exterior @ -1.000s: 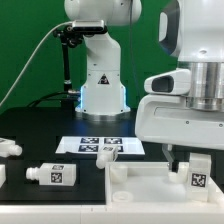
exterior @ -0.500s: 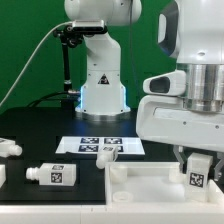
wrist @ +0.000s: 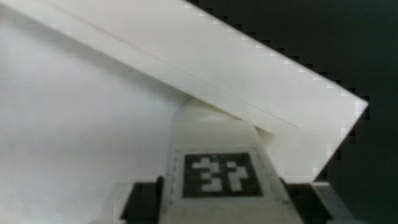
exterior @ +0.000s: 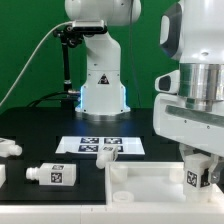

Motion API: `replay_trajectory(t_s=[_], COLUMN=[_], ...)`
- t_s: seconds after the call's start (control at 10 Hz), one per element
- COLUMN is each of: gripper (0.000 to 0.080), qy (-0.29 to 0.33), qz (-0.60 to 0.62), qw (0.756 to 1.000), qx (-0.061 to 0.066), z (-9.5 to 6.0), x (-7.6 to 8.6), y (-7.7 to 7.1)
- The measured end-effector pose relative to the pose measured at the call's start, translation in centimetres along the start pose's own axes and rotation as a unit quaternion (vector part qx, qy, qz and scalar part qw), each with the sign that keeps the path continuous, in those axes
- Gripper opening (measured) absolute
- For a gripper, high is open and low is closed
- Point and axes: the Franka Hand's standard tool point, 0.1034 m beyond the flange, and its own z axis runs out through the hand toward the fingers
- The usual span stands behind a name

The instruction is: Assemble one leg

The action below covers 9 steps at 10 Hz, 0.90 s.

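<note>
In the ext. view the arm is filling the ext. view's right side, w/ the gripper (exterior: 198,168) hanging low over the big white tray-shaped part (exterior: 150,180) at the bottom. A leg (exterior: 197,176) w/ a black-and-white tag facing the camera is sitting between the fingers, over the tray part's right portion near its raised rim; whether its lower end is touching the tray surface can't be told from here. The wrist view is giving the close look that the ext. view isn't: the leg (wrist: 224,160) is standing straight out from the camera w/ its tag clear, dark finger pads (wrist: 143,198) are pressing in on both sides of it, so the claw is closed narrowly around the leg, gripping it. Behind the leg the wrist view is showing the tray part (wrist: 89,120) as a broad white surface w/ a raised rim running diagonally to a corner, black table beyond. What the wrist view isn't showing, the ext. view is: a second leg (exterior: 54,174) lying on its side on the black table (exterior: 40,140) at the ext. view's left, another white piece (exterior: 9,147) peeking in at the far left edge, and the marker board (exterior: 100,145) lying flat mid-table in front of the robot base (exterior: 103,90), w/ a small white part (exterior: 106,155) resting at the board's near edge.
</note>
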Motion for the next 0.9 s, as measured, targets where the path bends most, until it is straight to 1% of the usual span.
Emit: replay_trajectory(t_s=[0.1, 0.2, 0.4, 0.7, 0.8, 0.9], gripper=[0.0282, 0.0284, 0.0284, 0.0284, 0.0289, 0.0289], qy=[-0.015, -0.027, -0.047, -0.049, -0.048, -0.046], qz=[0.076, 0.119, 0.276, 0.369, 0.353, 0.318], qw=[0.997, 0.993, 0.960, 0.928, 0.934, 0.947], qx=[0.004, 0.007, 0.020, 0.018, 0.018, 0.019], z=[0.01, 0.02, 0.12, 0.12, 0.13, 0.18], x=[0.06, 0.11, 0.07, 0.08, 0.12, 0.17], y=[-0.03, -0.06, -0.26, -0.39, -0.39, -0.32])
